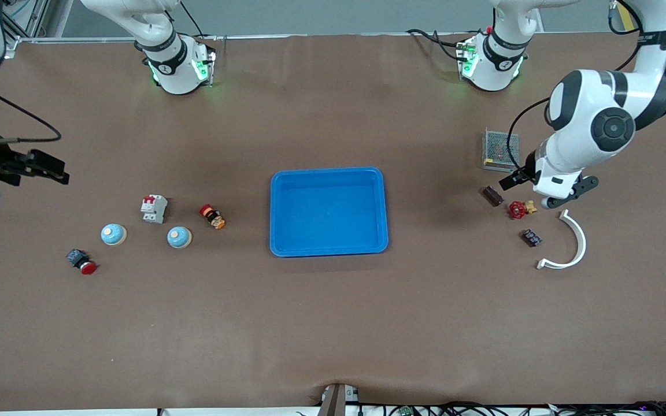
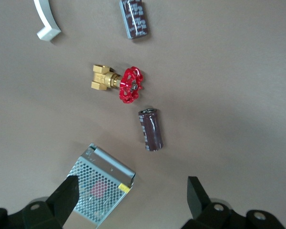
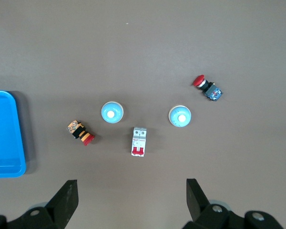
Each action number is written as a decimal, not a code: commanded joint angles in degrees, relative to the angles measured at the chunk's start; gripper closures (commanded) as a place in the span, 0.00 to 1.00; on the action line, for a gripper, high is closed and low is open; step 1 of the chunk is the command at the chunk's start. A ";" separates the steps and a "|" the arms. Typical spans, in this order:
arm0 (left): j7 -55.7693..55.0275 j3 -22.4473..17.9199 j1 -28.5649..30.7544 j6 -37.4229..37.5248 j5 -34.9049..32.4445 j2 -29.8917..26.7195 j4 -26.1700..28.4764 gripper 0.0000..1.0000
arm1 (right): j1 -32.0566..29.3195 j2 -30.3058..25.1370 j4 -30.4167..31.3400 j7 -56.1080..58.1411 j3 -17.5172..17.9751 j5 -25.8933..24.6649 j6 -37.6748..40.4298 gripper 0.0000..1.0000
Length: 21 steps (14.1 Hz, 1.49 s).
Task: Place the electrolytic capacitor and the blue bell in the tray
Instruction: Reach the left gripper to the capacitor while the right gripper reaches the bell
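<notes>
The bright blue tray (image 1: 328, 211) lies empty mid-table; its edge shows in the right wrist view (image 3: 5, 136). Two blue bells (image 1: 113, 234) (image 1: 179, 237) stand toward the right arm's end, also seen in the right wrist view (image 3: 180, 116) (image 3: 112, 112). A dark brown electrolytic capacitor (image 1: 492, 196) (image 2: 150, 129) lies toward the left arm's end, and a second dark capacitor (image 1: 532, 237) (image 2: 135, 18) lies nearer the camera. My left gripper (image 1: 544, 188) (image 2: 132, 195) is open and empty over the table beside the brown capacitor. My right gripper (image 1: 50, 170) (image 3: 132, 193) is open and empty, up over the table's right-arm end.
A red-handled brass valve (image 1: 519, 209), a white curved piece (image 1: 570, 242) and a perforated metal box (image 1: 500, 150) lie around the capacitors. A white breaker (image 1: 154, 208), an orange-and-red part (image 1: 212, 216) and a red push button (image 1: 81, 261) lie around the bells.
</notes>
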<state>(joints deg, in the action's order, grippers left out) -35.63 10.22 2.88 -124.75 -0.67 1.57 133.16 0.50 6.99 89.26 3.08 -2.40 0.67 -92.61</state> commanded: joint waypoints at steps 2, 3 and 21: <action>-2.59 0.15 -0.07 -9.17 0.75 0.79 5.53 0.09 | 1.43 5.48 -0.32 0.35 0.03 0.12 -3.53 0.00; -3.82 0.15 -0.07 -11.37 0.67 2.02 6.06 0.11 | 1.96 7.06 -0.23 0.35 -0.06 0.12 -4.84 0.00; -11.48 -0.20 -1.39 -25.89 -1.18 14.77 6.06 0.88 | 4.68 22.36 6.19 2.28 0.29 0.21 -23.83 0.00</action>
<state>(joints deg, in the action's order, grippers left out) -46.22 10.14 1.68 -150.09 -0.79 16.33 139.51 4.89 27.99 95.58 4.78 -2.27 0.68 -115.41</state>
